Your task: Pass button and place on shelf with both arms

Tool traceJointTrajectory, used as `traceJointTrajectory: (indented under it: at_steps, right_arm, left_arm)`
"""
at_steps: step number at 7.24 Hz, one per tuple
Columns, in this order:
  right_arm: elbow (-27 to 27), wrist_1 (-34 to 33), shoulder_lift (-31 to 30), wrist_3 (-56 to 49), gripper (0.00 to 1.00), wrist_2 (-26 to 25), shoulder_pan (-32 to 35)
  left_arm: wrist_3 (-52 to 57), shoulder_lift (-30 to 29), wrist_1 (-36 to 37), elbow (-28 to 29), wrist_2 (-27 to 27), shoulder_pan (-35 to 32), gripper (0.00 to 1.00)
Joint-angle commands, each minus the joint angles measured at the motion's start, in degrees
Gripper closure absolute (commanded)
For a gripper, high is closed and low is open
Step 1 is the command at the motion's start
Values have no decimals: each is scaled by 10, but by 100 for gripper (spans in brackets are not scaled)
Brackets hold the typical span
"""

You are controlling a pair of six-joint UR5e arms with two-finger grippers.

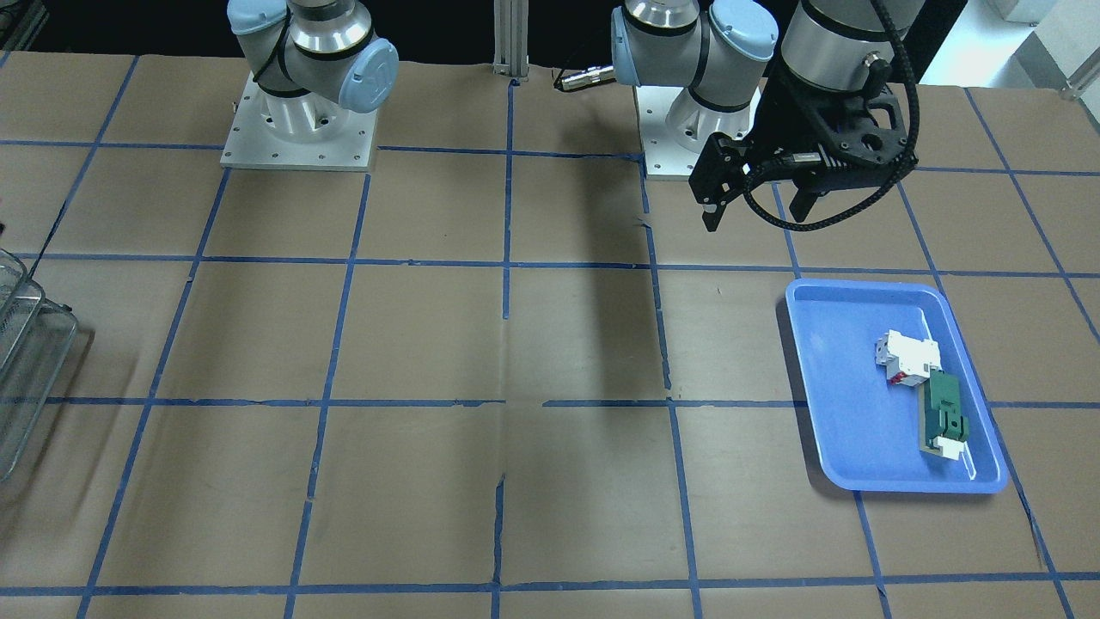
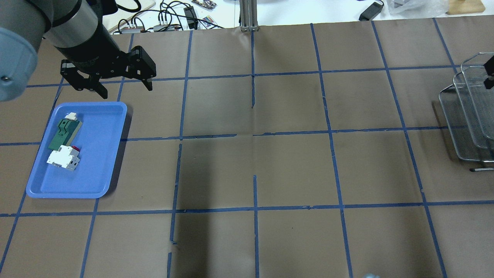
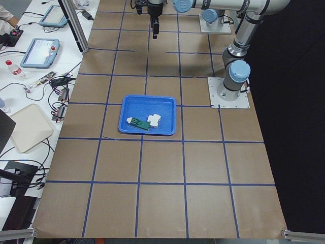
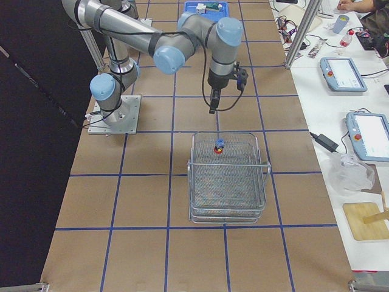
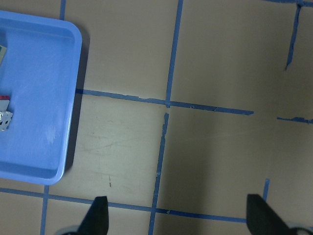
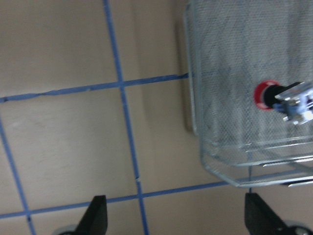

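**Layout seen from the robot's right end, nearest item first.** The wire shelf (image 4: 228, 188) stood on the table (image 4: 146, 201), with its tiered levels stepped one over another. The button (image 4: 218, 146) lay on its side on the uppermost level, close to the rim at the shelf's far end. Its red cap and blue-grey base both showed in the right wrist view. Beyond that end, the right pincer (image 6: 177, 219) hung over bare table, released, with its 2 fingers spread wide and nothing between them. Farthest off, a blue tray (image 2: 77, 185) held a white block (image 2: 61, 158) lying against a green part (image 2: 63, 129). The left pincer (image 2: 126, 90) hung above the table beside the tray, also released and empty.
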Motion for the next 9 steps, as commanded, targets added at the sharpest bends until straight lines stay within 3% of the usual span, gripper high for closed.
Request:
traceJointTrajectory:
  at_steps: [1,4,5,7,9]
  right_arm:
    - [6,57,-29,113,0,47,131]
    - [9,56,-52,197,0,51,262]
    - [29,57,-76,207,0,43,275]
    - [97,-16,-105,228,0,42,276]
    - [103,1,-121,240,0,48,276]
  left_arm:
    - [0,-1,0,1,-3,1,0]
    - [0,-2,0,1,-4,1,0]
    - [0,-2,0,1,-5,1,0]
    - [0,-2,0,1,-5,1,0]
    - [-1,-2,0,0,-5,1,0]
